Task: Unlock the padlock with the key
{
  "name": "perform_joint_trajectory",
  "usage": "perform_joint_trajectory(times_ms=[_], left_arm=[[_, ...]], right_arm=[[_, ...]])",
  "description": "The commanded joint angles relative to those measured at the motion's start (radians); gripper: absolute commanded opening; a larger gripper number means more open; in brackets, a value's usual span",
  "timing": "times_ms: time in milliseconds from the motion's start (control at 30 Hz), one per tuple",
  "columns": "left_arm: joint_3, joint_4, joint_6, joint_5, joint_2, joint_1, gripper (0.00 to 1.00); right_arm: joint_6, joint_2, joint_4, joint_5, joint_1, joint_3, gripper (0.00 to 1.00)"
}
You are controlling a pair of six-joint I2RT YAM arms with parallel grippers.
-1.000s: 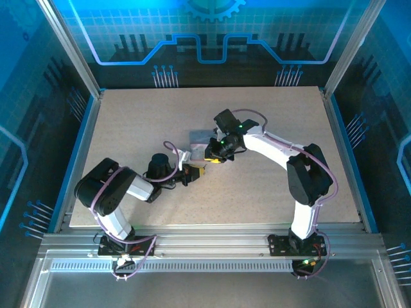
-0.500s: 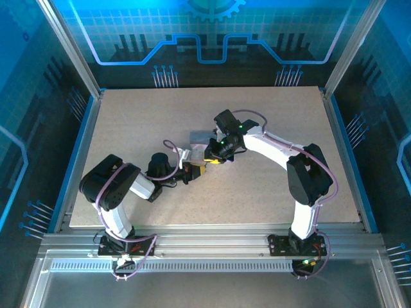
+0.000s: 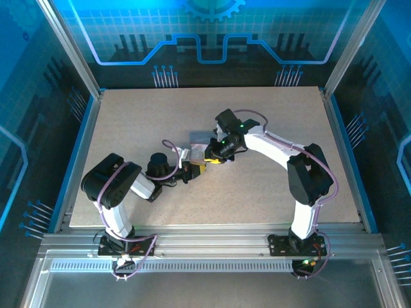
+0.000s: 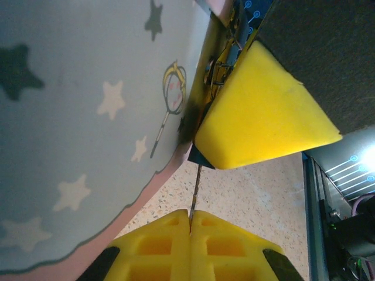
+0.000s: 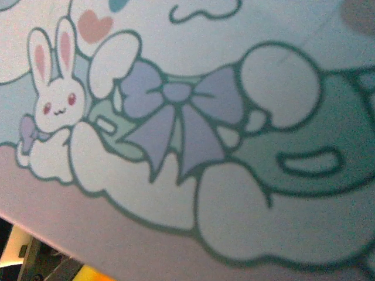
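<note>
A printed box lies mid-table as a grey block; up close its face point(image 5: 205, 117) carries a bunny cartoon, and its other face point(image 4: 76, 117) has pale stars and a pink rim. My right gripper point(image 3: 212, 156) is shut on the padlock, one yellow finger point(image 4: 263, 111) pressed against its edge. My left gripper point(image 4: 190, 218) is shut on the key point(image 4: 195, 187), a thin dark sliver. The key's tip reaches the padlock's lower end just under that yellow finger. From above, the left gripper point(image 3: 197, 169) sits right below the padlock.
The speckled tabletop point(image 3: 148, 122) stretches around both arms. Metal frame posts and blue glass walls point(image 3: 70, 128) bound it on the left, right and back. A purple cable point(image 3: 170, 149) loops over the left wrist.
My left arm has edged slightly up and right, bringing the key closer to the padlock. The right arm and the padlock have stayed put.
</note>
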Motion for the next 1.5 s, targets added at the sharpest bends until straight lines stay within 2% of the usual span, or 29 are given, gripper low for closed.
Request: perform_joint_trajectory(times_ms=[0,567,1000,1467], left_arm=[[-0.001,0.064,0.006,0.028,-0.032,0.012,0.0],[-0.01,0.074,-0.002,0.041,-0.055,0.014,0.0],[-0.054,0.164,-0.019,-0.003,-0.06,0.012,0.0],[-0.064,0.171,0.003,-0.076,-0.069,-0.011,0.0]], right_arm=[[-0.047,-0.038,-0.027,-0.048,-0.021,0.011,0.04],[-0.067,-0.047,-0.044,-0.146,-0.05,0.035,0.04],[-0.016,-0.064,-0.018,-0.194,-0.056,0.035,0.04],[0.014,-0.06,0.003,-0.222,-0.055,0.023,0.04]])
